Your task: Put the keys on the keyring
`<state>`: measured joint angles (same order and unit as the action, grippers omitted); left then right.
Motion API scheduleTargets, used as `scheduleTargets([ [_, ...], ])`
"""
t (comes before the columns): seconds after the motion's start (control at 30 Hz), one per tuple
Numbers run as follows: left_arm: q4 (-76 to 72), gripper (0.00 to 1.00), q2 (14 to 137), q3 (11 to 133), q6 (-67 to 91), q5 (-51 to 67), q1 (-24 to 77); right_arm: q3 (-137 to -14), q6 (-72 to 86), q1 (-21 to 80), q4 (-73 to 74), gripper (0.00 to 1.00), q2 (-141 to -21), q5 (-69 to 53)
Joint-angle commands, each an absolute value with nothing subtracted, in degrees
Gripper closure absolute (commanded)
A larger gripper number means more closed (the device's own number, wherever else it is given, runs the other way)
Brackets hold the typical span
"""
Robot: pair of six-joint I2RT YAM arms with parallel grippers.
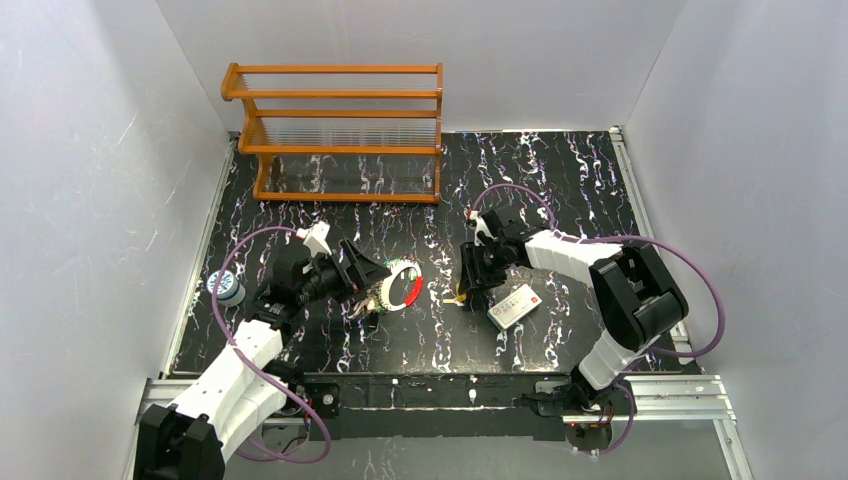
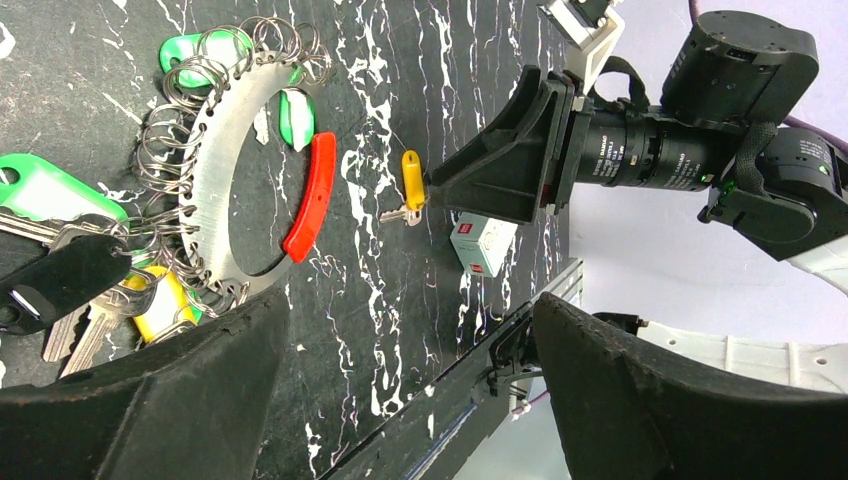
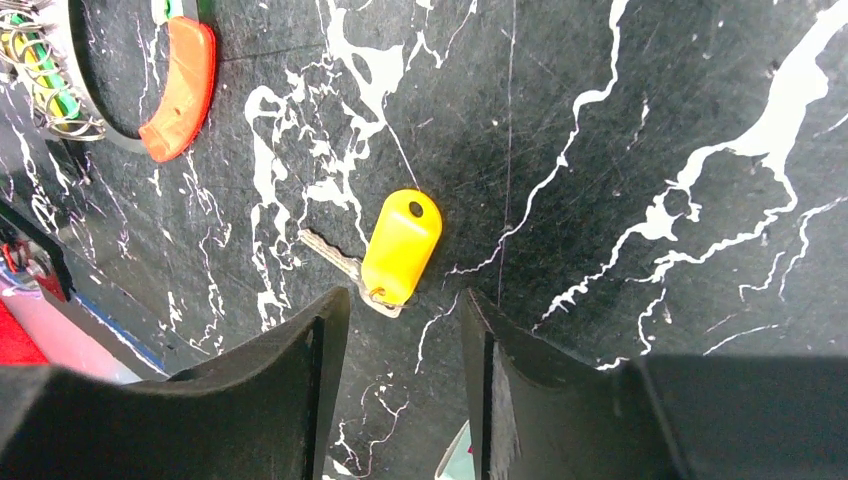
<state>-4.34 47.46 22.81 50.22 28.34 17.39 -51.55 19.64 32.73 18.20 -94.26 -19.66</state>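
While loose near the key-laden keyring (image 2: 205, 170), yellow key (image 3: 400, 248) before empty half-open right gripper (image 3: 402, 300); left gripper (image 2: 405, 305) wide, empty.

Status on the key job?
Both open: left gripper by keyring, right gripper over yellow key. Key loose on table, off the ring. Nearby white box not blocking.

The left gripper (image 1: 372, 272) is held raised near the middle of the table (image 1: 560, 180), jaws spread wide; the right gripper (image 3: 405, 345) is pointed downward opposite it, jaws parted narrowly.
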Motion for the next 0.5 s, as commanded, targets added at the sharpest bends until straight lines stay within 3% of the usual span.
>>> scheduleTargets([
  [0.0, -5.1, 0.12, 46.1, 21.4, 50.8, 29.6, 17.7, -53.7, 17.8, 32.7, 18.1, 0.48, -95.9, -20.2],
  [0.47, -5.0, 0.12, 46.1, 20.7, 51.4, 30.1, 17.7, -47.8, 21.6, 32.8, 17.8, 0.72, -93.3, -26.6],
])
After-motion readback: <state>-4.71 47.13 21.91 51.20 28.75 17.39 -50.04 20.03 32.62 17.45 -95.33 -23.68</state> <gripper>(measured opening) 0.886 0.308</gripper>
